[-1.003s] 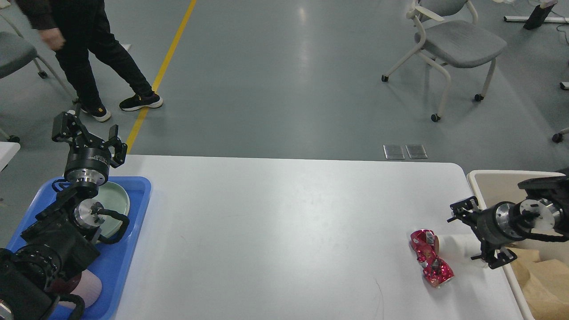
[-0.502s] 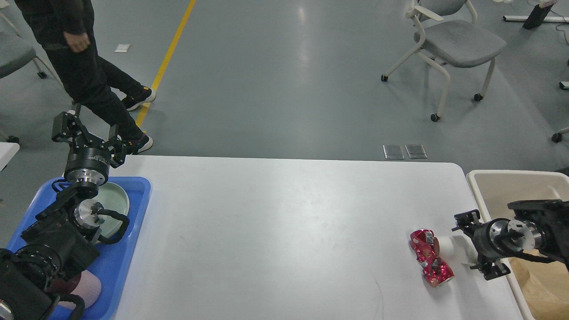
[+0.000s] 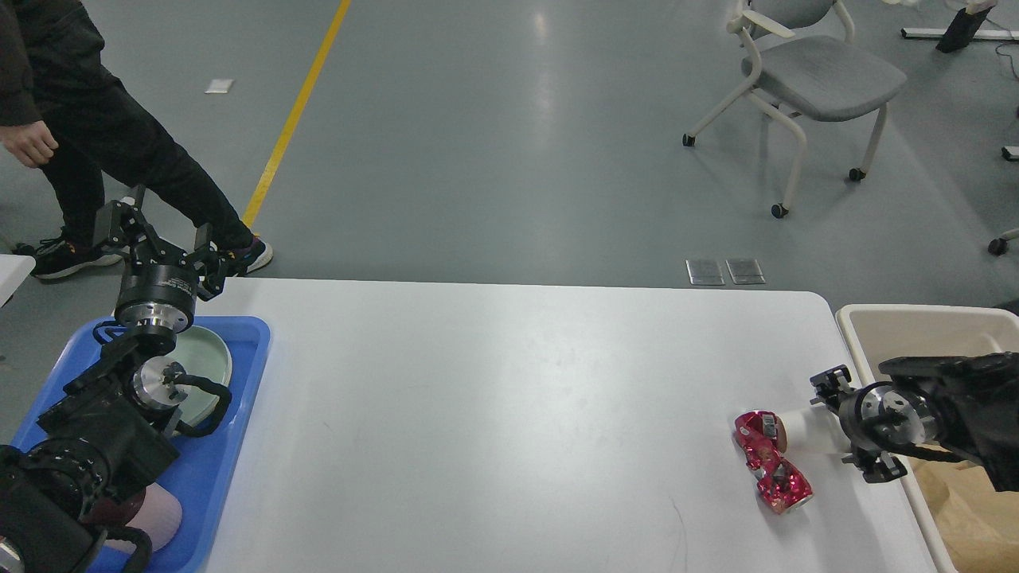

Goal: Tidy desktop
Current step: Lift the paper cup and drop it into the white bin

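Observation:
The white desktop (image 3: 493,414) holds a crushed red can (image 3: 771,469) near its right end. A white paper cup (image 3: 804,432) lies on its side just right of the can. My right gripper (image 3: 841,428) comes in from the right, low over the table. It is open, with one finger on each side of the cup's right end. My left gripper (image 3: 157,237) is open and empty, raised above the far end of the blue tray (image 3: 239,446).
The blue tray at the table's left end holds a pale green plate (image 3: 208,362) and a pink dish (image 3: 163,517). A beige bin (image 3: 915,330) with brown paper stands off the right end. A person (image 3: 95,151) walks at the far left. A grey chair (image 3: 820,76) stands far right.
My right arm has dropped lower and turned, bringing its fingers around the cup. The person has walked to the left. My left arm has not moved.

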